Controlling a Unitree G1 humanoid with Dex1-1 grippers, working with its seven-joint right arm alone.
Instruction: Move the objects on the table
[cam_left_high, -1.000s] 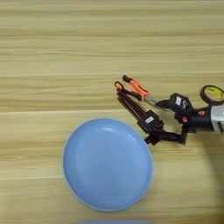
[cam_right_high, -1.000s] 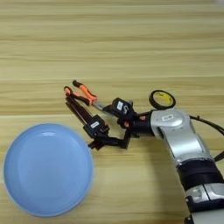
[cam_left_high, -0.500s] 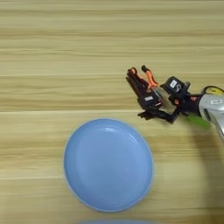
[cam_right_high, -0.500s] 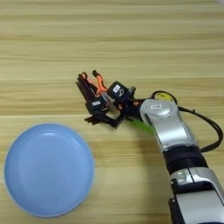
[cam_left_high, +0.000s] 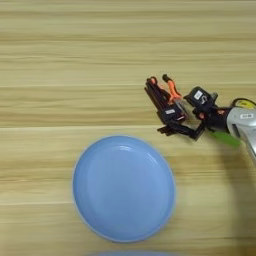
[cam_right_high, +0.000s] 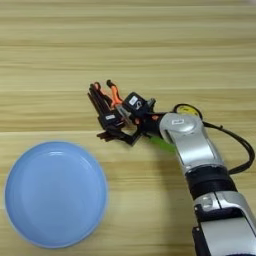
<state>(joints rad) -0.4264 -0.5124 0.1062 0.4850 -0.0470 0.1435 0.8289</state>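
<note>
1. The pliers (cam_left_high: 172, 92) lie on the worktop (cam_left_high: 75, 60), right of centre. They sit between the gripper's open fingers. The gripper's left finger runs diagonally, from upper left down toward the lower right, and the orange-handled pliers lie beside it on the far side, roughly parallel.

2. The plate (cam_left_high: 124, 187) sits nearer the robot and to the left. It is apart from the pliers, with bare wood between its rim and the gripper.

3. Only the right arm (cam_right_high: 192, 150) works here; it comes in from the lower right and reaches leftward to the pliers.

4. The fingers are wide open. They are not holding anything.

5. Any coming move likely depends on the pliers' lie between the open fingers.
</note>
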